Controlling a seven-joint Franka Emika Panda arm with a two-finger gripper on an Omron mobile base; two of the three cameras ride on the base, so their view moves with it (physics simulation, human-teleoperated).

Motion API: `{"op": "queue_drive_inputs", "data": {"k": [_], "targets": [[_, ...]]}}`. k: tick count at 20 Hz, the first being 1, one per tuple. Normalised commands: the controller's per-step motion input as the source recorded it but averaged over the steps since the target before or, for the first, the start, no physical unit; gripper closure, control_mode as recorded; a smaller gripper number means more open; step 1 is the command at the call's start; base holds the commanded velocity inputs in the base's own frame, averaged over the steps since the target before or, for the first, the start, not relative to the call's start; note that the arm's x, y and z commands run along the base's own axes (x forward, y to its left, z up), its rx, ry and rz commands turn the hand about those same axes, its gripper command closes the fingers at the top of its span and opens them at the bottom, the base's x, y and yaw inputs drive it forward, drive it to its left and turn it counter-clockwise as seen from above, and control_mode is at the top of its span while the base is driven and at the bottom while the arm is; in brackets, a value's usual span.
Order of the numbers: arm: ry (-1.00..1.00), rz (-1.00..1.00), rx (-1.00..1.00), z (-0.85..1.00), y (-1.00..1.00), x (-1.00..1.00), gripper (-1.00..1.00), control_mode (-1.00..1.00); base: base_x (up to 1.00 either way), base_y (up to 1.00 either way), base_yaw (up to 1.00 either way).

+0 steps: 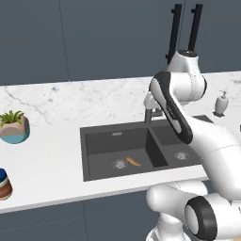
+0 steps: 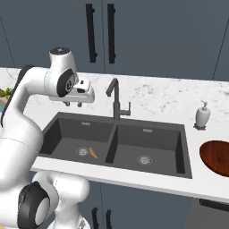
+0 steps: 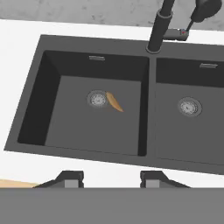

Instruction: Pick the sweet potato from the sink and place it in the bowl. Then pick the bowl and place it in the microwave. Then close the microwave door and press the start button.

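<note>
The sweet potato [image 1: 133,162] [image 2: 93,152] [image 3: 114,101], small and orange-tan, lies on the floor of the left basin of the dark grey sink [image 1: 94,137] [image 2: 56,132] [image 3: 31,109], right beside the round drain. My gripper [image 2: 74,104] [image 3: 111,178] hangs open and empty well above that basin, pointing down. The reddish-brown bowl [image 2: 218,156] sits on the counter to the right of the sink, cut off by the frame edge. The microwave and its door are out of view.
A dark gooseneck faucet [image 2: 115,99] [image 3: 159,27] rises behind the basin divider. A soap dispenser [image 1: 220,103] [image 2: 202,115] stands at the back right. A plant pot [image 1: 14,127] and a jar [image 1: 4,184] sit on the counter left of the sink.
</note>
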Motion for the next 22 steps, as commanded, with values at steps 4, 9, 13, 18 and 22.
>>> {"op": "queue_drive_inputs", "data": {"k": [4, 9, 13, 18, 22], "targets": [[0.0, 0.0, 0.0, -0.09, 0.01, -0.2, -1.0, -1.0, 0.0, 0.0, 0.0], [0.37, -0.01, -0.07, -0.75, 0.49, 0.14, -1.0, -1.0, 0.0, 0.0, 0.0], [0.21, 0.0, 0.0, -1.0, 0.33, 0.37, -1.0, -1.0, 0.0, 0.0, 0.0], [0.24, 0.0, -0.02, -1.0, 0.16, 0.63, -1.0, -1.0, 0.0, 0.0, 0.0], [0.2, 0.0, -0.11, -0.82, 0.23, 0.4, -1.0, -1.0, 0.0, 0.0, 0.0]]}}
